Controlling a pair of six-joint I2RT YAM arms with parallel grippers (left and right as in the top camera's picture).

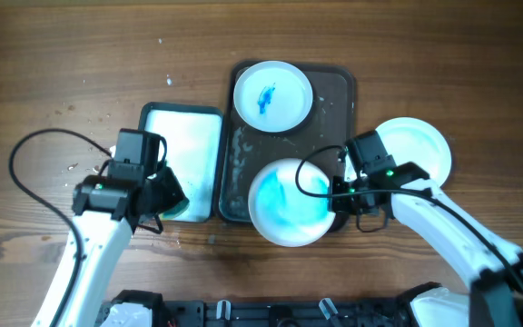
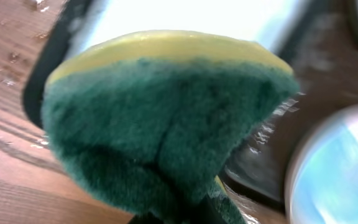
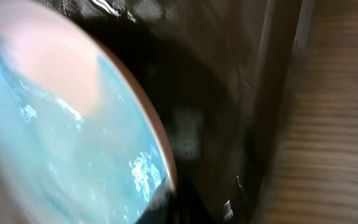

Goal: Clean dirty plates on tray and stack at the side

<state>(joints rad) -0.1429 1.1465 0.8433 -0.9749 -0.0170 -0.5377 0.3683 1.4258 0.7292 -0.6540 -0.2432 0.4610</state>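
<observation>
Clenched left jaws on a sponge: green scrub face toward the wrist camera, yellow layer behind it, bottom pinched into a fold. Held the left gripper over the near edge of the small tray with the white inside, just left of the dark brown tray.

Closed right jaws, going by the overhead view, on the right rim of the blue-washed plate. Could not make out the fingers themselves in the blurred right wrist view, only that plate's wet blue face and rim against the dark tray. Kept the right gripper at the tray's near right side.

Found the blue-washed plate at the near end of the tray, overhanging its near rim. Saw the smeared plate lying flat at the tray's far end, one blue streak in its centre, apart from the first. Spotted the white plate on the wooden table just right of the tray, partly covered by the right arm.
</observation>
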